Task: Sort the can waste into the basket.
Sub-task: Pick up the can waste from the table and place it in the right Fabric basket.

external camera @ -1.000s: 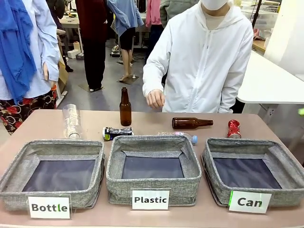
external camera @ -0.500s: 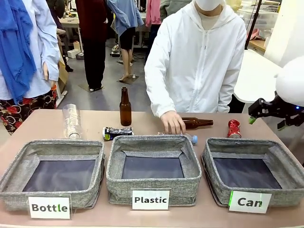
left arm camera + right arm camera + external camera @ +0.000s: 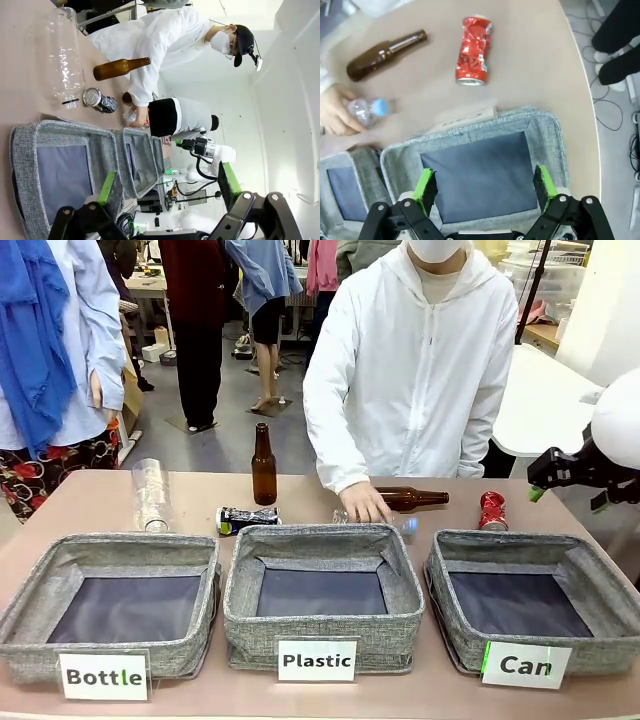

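Red can (image 3: 491, 510) lies crumpled on the counter (image 3: 95, 502), just behind the far rim of the "Can" basket (image 3: 452, 580) and near the counter's right edge. Its lower end shows just above this rim in the front view. Black can (image 3: 247, 519) lies well apart, behind the other baskets. Between the cans, a person's hand (image 3: 365, 505) covers part of a clear bottle (image 3: 403, 528), and a brown bottle (image 3: 405, 499) lies beside it. Right jaws hang released over the "Can" basket, empty. Left jaws are released too.
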{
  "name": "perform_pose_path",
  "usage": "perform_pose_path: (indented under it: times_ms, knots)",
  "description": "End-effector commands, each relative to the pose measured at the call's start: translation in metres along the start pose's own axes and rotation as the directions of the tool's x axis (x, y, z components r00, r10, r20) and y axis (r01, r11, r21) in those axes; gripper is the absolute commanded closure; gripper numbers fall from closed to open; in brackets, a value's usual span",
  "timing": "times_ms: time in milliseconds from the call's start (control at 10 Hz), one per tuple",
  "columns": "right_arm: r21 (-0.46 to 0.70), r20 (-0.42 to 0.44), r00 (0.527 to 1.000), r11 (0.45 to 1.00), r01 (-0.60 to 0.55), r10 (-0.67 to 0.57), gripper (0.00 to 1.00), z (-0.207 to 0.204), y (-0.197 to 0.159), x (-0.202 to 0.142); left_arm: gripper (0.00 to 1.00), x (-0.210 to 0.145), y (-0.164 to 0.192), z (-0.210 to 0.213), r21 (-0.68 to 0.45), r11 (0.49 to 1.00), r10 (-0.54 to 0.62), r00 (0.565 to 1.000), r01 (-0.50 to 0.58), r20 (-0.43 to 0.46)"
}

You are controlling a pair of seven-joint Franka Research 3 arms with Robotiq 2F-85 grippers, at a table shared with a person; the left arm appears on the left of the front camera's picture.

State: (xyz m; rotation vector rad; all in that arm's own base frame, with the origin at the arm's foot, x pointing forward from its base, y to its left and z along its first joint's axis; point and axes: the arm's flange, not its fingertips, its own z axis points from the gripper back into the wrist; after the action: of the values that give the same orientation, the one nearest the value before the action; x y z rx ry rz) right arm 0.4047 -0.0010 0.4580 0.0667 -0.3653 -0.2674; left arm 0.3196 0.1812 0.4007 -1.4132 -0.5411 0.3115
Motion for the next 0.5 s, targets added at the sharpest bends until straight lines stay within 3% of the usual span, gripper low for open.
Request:
perform_pose_path:
  times_ms: [0, 400]
  knots:
    - [-0.003, -0.114, 0.993, 1.000, -0.017, 0.017, 0.00, -0.033, 0.007, 0.060, 0.00, -0.001, -0.001, 0.000, -0.019, 1.000, -0.023, 1.000, 0.023, 0.002]
    - [-0.015, -0.259, 0.966, 1.000, 0.002, -0.006, 0.00, -0.122, 0.016, 0.129, 0.00, -0.001, -0.001, 0.000, -0.019, 1.000, -0.023, 1.000, 0.023, 0.002]
